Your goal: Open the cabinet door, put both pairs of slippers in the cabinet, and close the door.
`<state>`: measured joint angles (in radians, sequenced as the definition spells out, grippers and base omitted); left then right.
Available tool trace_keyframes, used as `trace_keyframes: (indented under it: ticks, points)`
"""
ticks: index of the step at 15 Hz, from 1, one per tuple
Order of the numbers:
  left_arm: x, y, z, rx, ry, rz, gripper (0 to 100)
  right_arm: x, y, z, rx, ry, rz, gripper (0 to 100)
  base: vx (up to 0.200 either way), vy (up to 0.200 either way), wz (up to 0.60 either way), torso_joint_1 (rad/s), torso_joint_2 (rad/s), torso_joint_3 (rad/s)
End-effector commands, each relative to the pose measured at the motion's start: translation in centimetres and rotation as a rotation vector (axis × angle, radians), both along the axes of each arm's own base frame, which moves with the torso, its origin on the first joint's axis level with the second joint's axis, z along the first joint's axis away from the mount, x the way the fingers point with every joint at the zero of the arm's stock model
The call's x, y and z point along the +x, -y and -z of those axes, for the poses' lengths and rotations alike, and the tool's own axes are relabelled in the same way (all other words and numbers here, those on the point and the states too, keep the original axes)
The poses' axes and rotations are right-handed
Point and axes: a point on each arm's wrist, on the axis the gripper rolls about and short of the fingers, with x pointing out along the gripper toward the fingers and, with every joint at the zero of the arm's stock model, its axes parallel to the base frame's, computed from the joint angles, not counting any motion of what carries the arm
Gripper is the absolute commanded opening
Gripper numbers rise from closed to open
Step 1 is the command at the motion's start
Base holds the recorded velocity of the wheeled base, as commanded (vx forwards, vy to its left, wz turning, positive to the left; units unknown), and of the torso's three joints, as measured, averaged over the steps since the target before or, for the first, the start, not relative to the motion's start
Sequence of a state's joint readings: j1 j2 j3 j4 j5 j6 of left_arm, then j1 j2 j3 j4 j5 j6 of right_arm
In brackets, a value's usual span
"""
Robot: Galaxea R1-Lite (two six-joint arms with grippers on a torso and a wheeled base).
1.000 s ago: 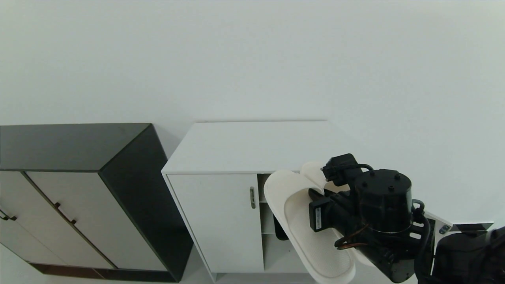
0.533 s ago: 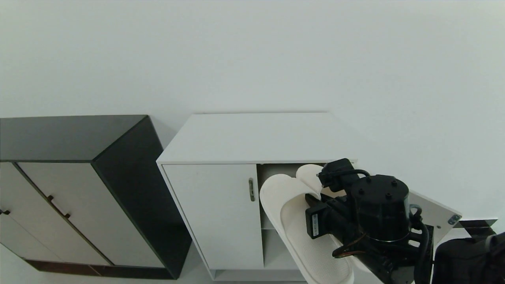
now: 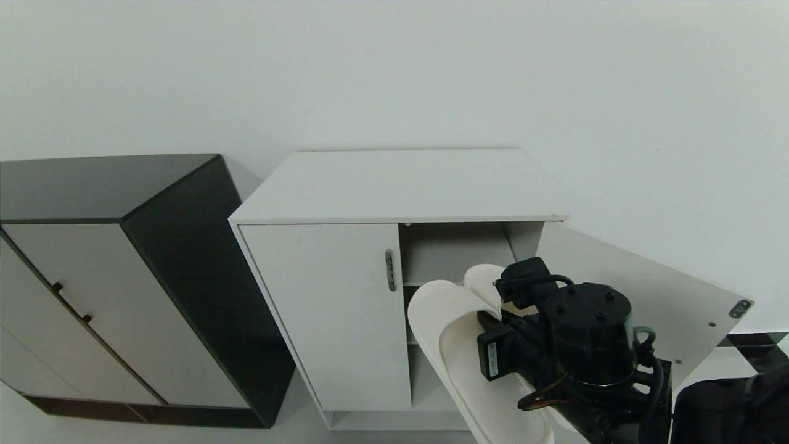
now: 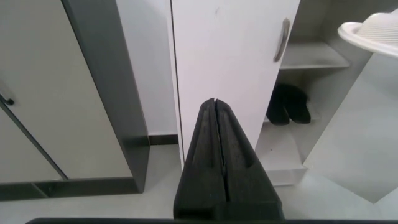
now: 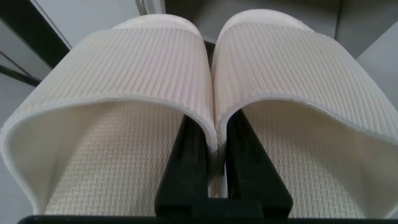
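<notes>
R claw [image 5: 216, 149] clamps white slippers [image 5: 137, 74]; wrist label [image 3: 492, 353] illegible.

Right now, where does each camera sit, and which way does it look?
Head view: on the head, facing forward and down at the white cabinet, right door open; my right arm shows, holding the white slippers.
Left wrist view: on my left wrist, facing the cabinet's closed door and black slippers inside; my shut left claw shows.
Right wrist view: on my right wrist, facing the white slippers; my right claw pinches them.
Head and right wrist views share the white slippers.
</notes>
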<state>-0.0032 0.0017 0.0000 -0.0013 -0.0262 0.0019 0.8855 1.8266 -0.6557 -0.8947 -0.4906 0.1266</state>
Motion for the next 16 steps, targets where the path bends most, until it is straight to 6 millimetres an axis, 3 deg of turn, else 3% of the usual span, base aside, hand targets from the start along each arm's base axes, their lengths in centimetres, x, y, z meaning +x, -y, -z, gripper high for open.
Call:
trace_keyframes:
  ticks: [1,16]
  points:
    - [0.01,0.00,-0.01,0.000,-0.001,0.000,0,0.59,-0.01,0.81,-0.014,-0.010,0.014,0,0.000,0.000,0.00,-0.222,0.54,0.315]
    - [0.01,0.00,-0.01,-0.002,-0.001,-0.002,0,1.48,0.20,1.46,-0.017,-0.012,0.038,0,0.000,0.000,0.00,-0.161,0.49,0.324]
